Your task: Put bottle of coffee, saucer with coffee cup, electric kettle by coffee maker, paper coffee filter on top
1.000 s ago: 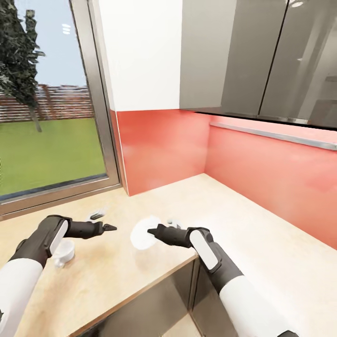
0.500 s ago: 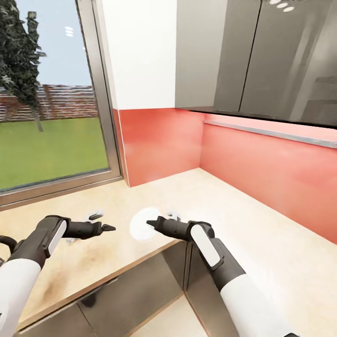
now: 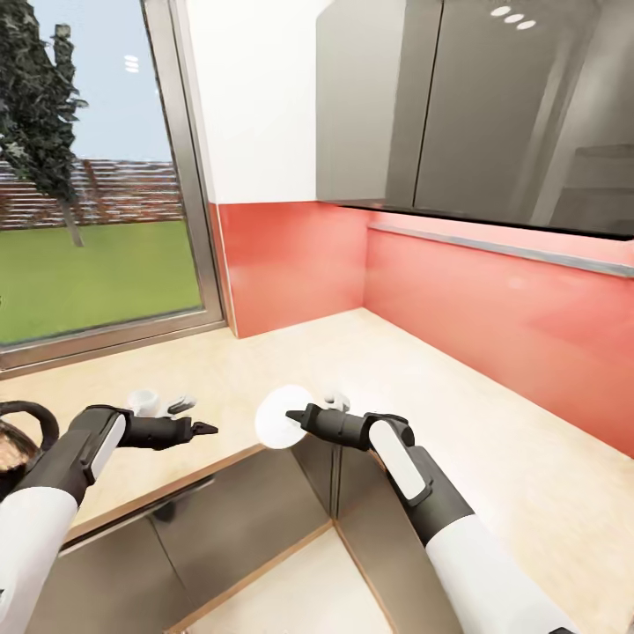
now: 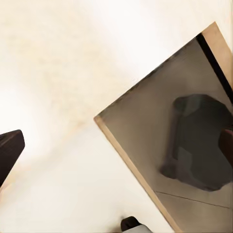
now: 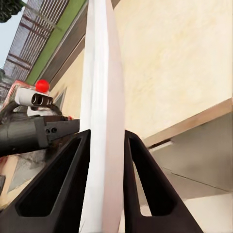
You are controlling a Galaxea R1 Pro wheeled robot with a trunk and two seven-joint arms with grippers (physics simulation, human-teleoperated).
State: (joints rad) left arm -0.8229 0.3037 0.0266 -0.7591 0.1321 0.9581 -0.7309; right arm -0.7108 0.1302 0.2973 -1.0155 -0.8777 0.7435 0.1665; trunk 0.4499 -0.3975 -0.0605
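My right gripper is shut on the saucer, a plain white disc held on edge just above the countertop's front corner. In the right wrist view the saucer stands edge-on between the two dark fingers of that gripper. My left gripper hovers open over the counter's front edge with nothing in it; its fingers sit at the far sides of the left wrist view. A small white coffee cup stands just behind my left forearm. The electric kettle's black loop handle shows at the left border.
Grey-brown cabinet fronts meet in an inside corner below the counter. A red backsplash and glossy grey upper cabinets run along the right. A large window rises behind the counter on the left.
The whole view has pulled back from the counter, so more cabinet front shows and the kettle handle has come in at the left. Both grippers hold their pose, the saucer still gripped.
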